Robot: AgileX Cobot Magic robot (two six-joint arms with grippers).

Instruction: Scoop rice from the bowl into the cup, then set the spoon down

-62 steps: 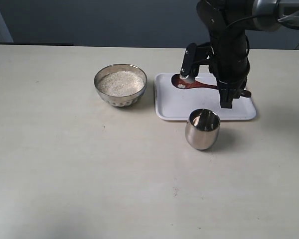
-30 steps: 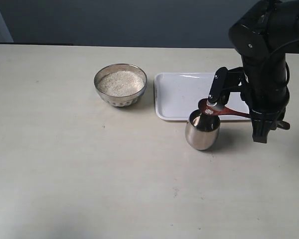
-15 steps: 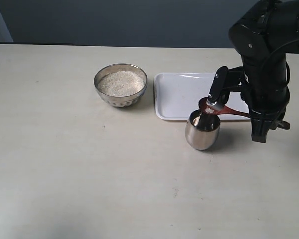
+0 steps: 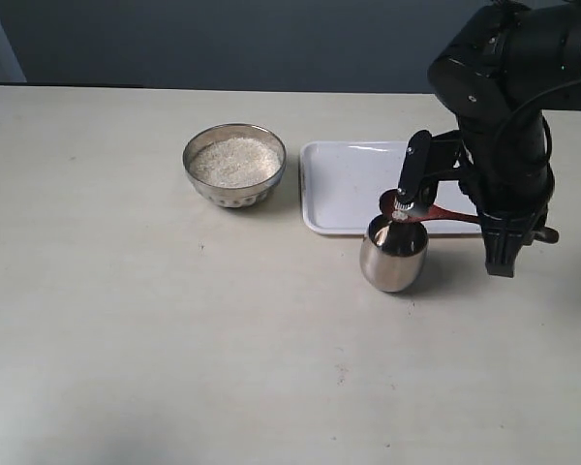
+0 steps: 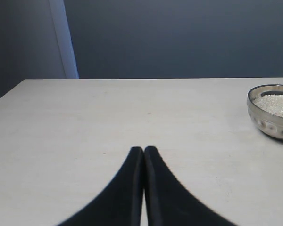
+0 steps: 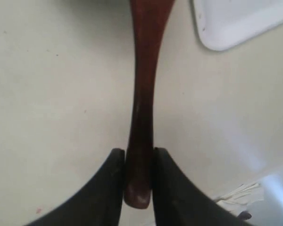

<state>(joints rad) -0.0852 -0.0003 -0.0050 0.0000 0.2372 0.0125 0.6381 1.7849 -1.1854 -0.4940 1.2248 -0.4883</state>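
The steel bowl (image 4: 234,177) holds a flat heap of white rice (image 4: 234,160), left of the white tray. The steel cup (image 4: 394,256) stands in front of the tray. My right gripper (image 4: 499,260) is shut on the handle end of the reddish-brown spoon (image 4: 447,212), which lies level with its head over the cup's far rim. Whether rice is still on the head is too small to tell. In the right wrist view the spoon (image 6: 144,94) sits clamped in the right gripper (image 6: 137,153). My left gripper (image 5: 144,149) is shut and empty, well above the table, with the bowl (image 5: 272,121) and rice (image 5: 276,103) far off.
The white tray (image 4: 344,189) lies right of the bowl and behind the cup, with nothing lying on it; its corner shows as the tray (image 6: 236,23) in the right wrist view. The pale table (image 4: 174,339) spreads wide to the left and front. A dark wall runs behind.
The right arm carried the spoon from over the tray, with rice on it, to the cup. In the last second the spoon head slid slightly left over the rim.
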